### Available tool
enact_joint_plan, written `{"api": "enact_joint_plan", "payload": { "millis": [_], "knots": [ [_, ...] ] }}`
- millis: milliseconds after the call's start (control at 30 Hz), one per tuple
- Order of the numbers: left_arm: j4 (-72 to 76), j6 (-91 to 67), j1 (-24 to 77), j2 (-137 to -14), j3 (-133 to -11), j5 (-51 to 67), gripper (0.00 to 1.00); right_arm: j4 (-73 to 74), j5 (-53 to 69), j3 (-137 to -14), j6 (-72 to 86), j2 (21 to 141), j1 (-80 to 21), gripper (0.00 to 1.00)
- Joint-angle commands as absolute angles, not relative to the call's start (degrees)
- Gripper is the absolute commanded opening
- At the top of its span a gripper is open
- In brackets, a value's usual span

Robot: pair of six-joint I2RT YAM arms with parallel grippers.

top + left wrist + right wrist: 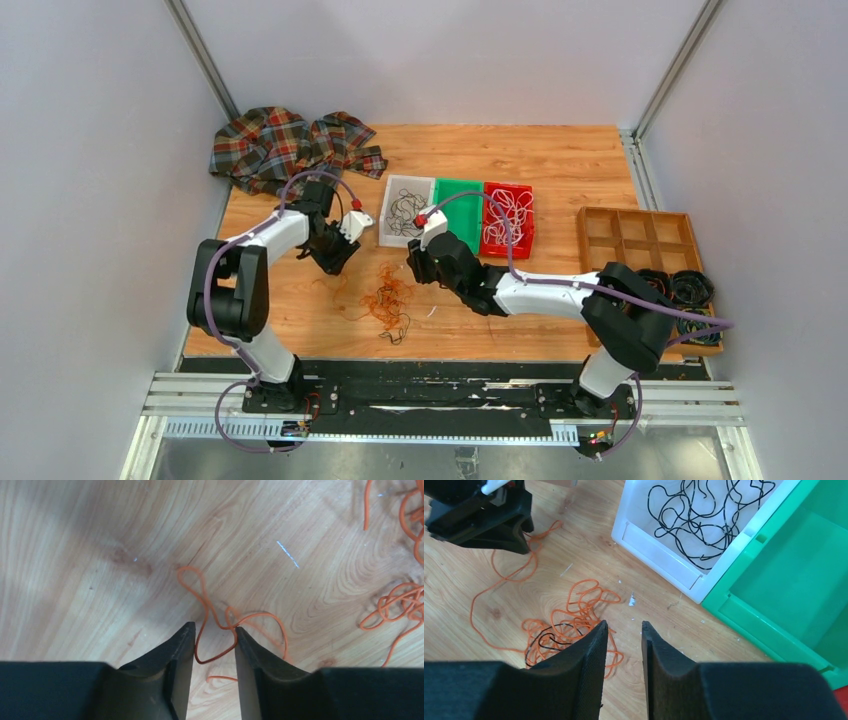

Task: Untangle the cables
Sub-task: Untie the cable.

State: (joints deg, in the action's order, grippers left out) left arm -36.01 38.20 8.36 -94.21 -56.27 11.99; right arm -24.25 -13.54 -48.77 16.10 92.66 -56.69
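Claw [214, 641] on left arm tilts down, straddling orange cable [207, 611].

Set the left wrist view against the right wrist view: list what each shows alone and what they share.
Left wrist only: an orange loop lying between the left gripper's parted fingers. Right wrist only: the white bin holding black cables, the green bin, a black cable in the orange tangle, and the right gripper, open with nothing between its fingers. Shared: the orange tangle on the wooden table.
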Motion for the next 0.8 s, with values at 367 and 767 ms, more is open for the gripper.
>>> {"api": "enact_joint_plan", "payload": {
  "millis": [367, 767],
  "knots": [
    [-57.99, 34.76, 7.91, -80.22, -73.07, 24.70, 0.01, -29.59, -11.64, -47.61, 17.31, 87.85, -57.44, 0.26],
    [-67.26, 26.73, 8.58, -68.12, -93.77, 29.73, 0.01, -45.86, 2.25, -46.69, 13.34, 83.43, -59.78, 0.56]
  ]
}}
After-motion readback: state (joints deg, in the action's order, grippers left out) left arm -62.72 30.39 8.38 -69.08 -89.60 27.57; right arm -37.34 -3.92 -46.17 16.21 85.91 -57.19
